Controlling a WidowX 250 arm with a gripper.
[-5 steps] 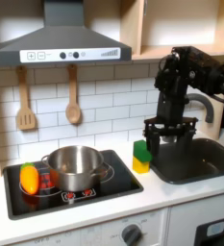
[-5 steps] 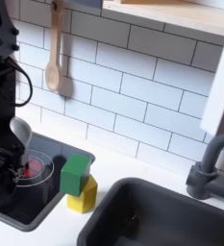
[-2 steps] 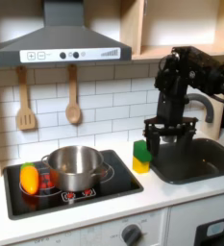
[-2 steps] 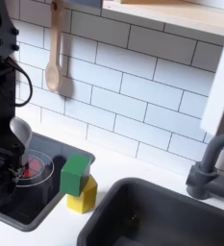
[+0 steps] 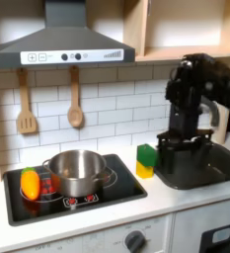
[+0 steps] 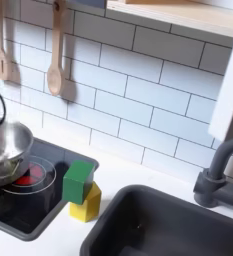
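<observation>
In the first exterior view the black arm stands at the right, and my gripper [image 5: 183,150] hangs pointing down in front of the left part of the dark sink [image 5: 213,170]. Its fingers look spread apart with nothing between them. The nearest thing is a green block on a yellow base [image 5: 145,160], standing on the counter just left of the gripper and apart from it. In the second exterior view the same block [image 6: 81,188] stands between the stove [image 6: 38,200] and the sink [image 6: 178,225].
A steel pot [image 5: 77,170] sits on the black stove [image 5: 107,196], with an orange-and-yellow toy vegetable [image 5: 30,183] to its left. A wooden spatula [image 5: 26,104] and spoon [image 5: 75,99] hang on the tiled wall. The faucet [image 6: 220,175] stands at the sink's far corner.
The arm has moved slightly right. In the second exterior view it has left the left side, uncovering the pot.
</observation>
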